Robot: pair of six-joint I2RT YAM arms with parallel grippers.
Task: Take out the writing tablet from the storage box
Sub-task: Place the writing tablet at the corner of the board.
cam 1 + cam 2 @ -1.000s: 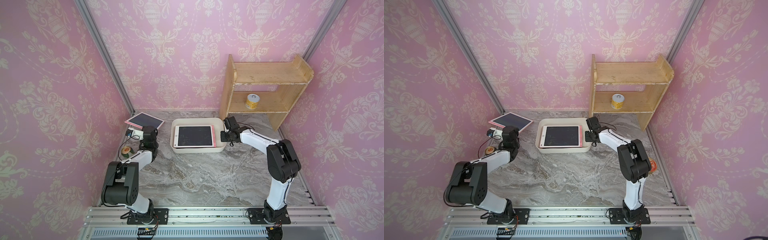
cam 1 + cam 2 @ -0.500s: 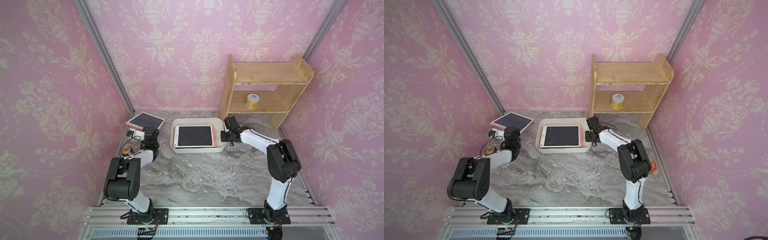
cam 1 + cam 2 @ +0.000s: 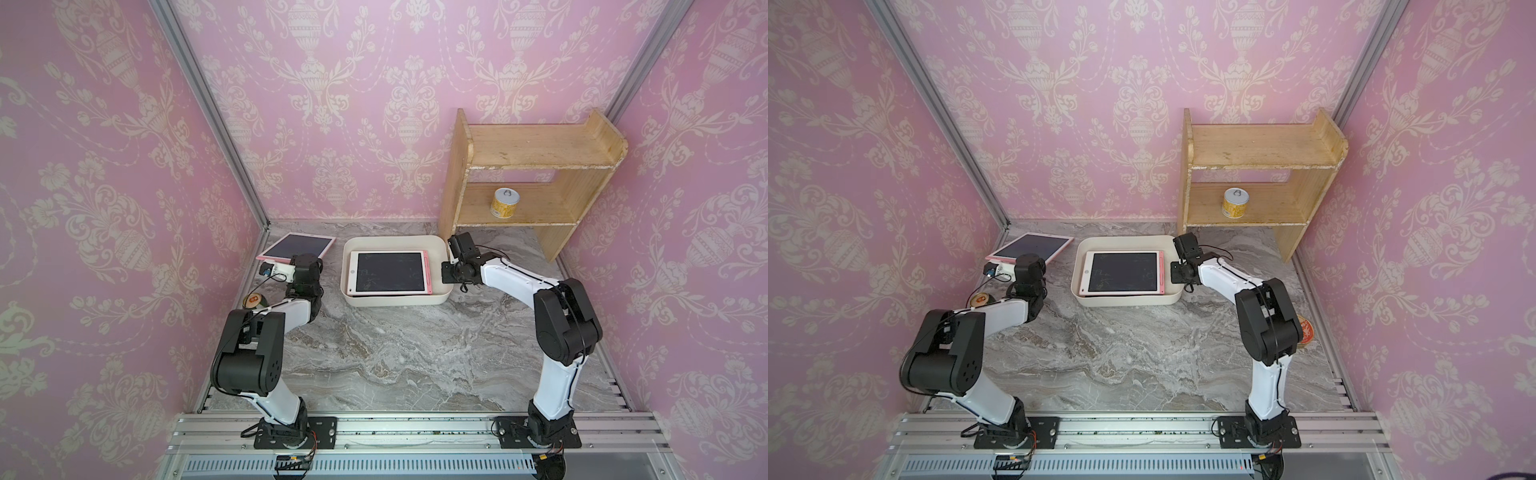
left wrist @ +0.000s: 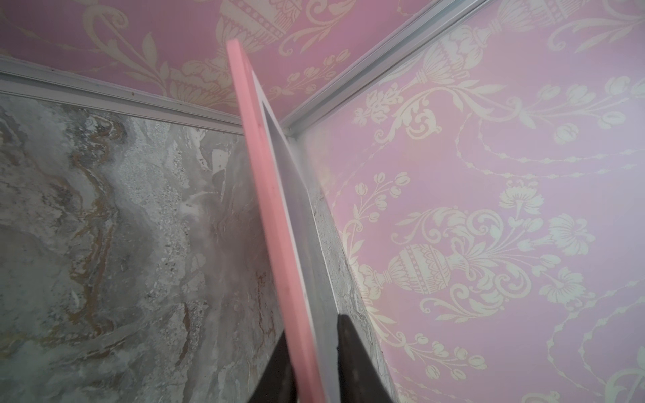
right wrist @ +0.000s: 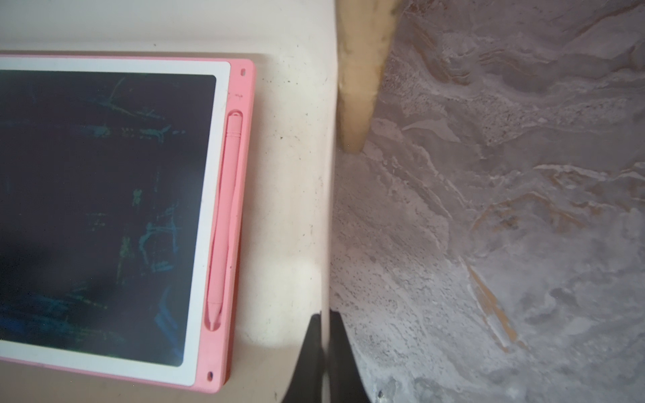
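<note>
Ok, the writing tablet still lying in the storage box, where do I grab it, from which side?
Probably its far edge, coming down from above. The writing tablet lies flat, screen up, inside the storage box walls, and bare floor shows beyond that edge; the right gripper is pinching the pen-side wall.

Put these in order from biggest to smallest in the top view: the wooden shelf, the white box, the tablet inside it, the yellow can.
In a top view:
1. wooden shelf
2. storage box
3. writing tablet inside it
4. yellow can
No two look alike.
</note>
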